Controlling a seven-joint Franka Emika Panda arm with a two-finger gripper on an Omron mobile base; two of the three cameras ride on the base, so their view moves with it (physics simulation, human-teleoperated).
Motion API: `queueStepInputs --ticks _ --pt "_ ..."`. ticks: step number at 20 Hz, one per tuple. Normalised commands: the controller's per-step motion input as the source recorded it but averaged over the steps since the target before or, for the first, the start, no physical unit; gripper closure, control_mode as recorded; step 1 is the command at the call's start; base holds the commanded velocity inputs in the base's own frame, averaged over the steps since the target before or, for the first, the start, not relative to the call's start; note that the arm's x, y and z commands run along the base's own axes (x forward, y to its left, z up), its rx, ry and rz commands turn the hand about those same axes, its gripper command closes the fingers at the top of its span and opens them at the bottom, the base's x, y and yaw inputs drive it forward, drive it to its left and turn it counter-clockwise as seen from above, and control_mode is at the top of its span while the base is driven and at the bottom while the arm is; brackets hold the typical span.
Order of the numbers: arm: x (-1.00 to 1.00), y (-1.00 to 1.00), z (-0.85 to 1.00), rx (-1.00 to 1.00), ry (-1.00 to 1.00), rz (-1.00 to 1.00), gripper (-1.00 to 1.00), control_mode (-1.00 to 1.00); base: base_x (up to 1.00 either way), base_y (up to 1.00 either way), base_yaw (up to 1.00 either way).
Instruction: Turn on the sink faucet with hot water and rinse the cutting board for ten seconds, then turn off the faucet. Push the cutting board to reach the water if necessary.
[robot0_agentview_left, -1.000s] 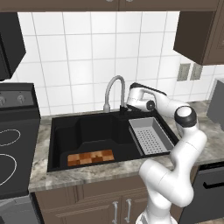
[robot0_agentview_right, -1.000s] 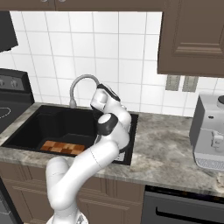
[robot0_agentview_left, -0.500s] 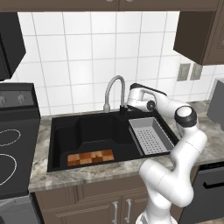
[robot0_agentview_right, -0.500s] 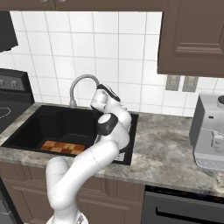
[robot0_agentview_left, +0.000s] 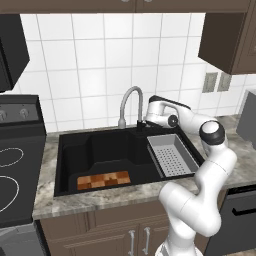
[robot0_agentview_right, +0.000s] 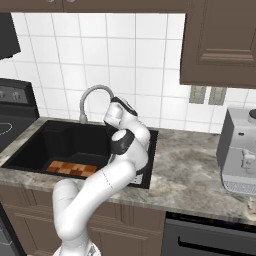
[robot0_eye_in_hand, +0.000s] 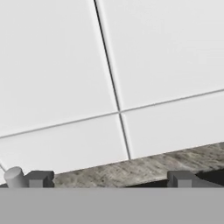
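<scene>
You've got the gripper (robot0_eye_in_hand: 109, 179) spread wide, holding nothing, parked at the back of the sink (robot0_agentview_left: 70, 165) near the faucet (robot0_agentview_left: 131, 104) base and facing the white wall tiles (robot0_eye_in_hand: 153, 57). Your cutting board (robot0_agentview_left: 103, 179) lies flat on the basin floor at the front, well apart from the spout. The grey perforated tray (robot0_agentview_left: 171, 155) sits in the basin's right side.

One sink (robot0_agentview_left: 70, 150), black and rectangular; one faucet (robot0_agentview_left: 128, 102) with an arched grey spout; one cutting board (robot0_agentview_left: 103, 179), checkered; one grey perforated tray (robot0_agentview_left: 172, 155); one stove (robot0_agentview_left: 15, 170) with two knobs visible; two wall outlets (robot0_agentview_left: 216, 81); one coffee machine (robot0_agentview_right: 240, 152); one gripper (robot0_eye_in_hand: 109, 178).
</scene>
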Motion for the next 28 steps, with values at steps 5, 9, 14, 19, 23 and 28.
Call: queueStepInputs --ticks 5,9,14,19,23,28 --pt "-0.49 -0.14 0.00 0.00 0.00 0.00 -1.00 -1.00 0.00 0.00 0.00" --pt "-0.53 -0.11 0.00 0.00 0.00 0.00 -1.00 -1.00 0.00 0.00 0.00" --pt "-0.52 -0.11 0.00 0.00 0.01 0.00 -1.00 -1.00 0.00 0.00 0.00" --pt "-0.55 -0.09 -0.02 -0.01 0.03 0.00 -1.00 -1.00 0.00 0.00 0.00" --pt "-0.60 -0.09 -0.03 -0.01 0.04 0.00 -1.00 -1.00 0.00 0.00 0.00" --pt "-0.61 -0.09 -0.04 -0.01 0.04 0.00 -1.00 -1.00 0.00 0.00 0.00"
